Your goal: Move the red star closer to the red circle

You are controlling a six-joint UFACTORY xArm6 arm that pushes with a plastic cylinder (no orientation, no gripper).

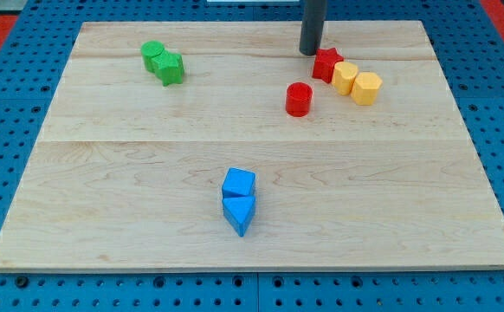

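On the pale wooden board (148, 165), my tip (309, 52), a jawless dark rod, sits just up-left of the small red wooden star (326, 64), poised to push it down-left toward the nearby red wooden circle (298, 99).

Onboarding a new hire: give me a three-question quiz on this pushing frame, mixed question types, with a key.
1. True or false: my tip is at the view's upper left of the red star block.
2. Which touches the red star block: (a) yellow heart-like block, (b) blue cube block?
3. Fill in: the red cylinder block (the circle) lies toward the view's ____ left of the star.

Key: 1 true; 2 a; 3 lower.
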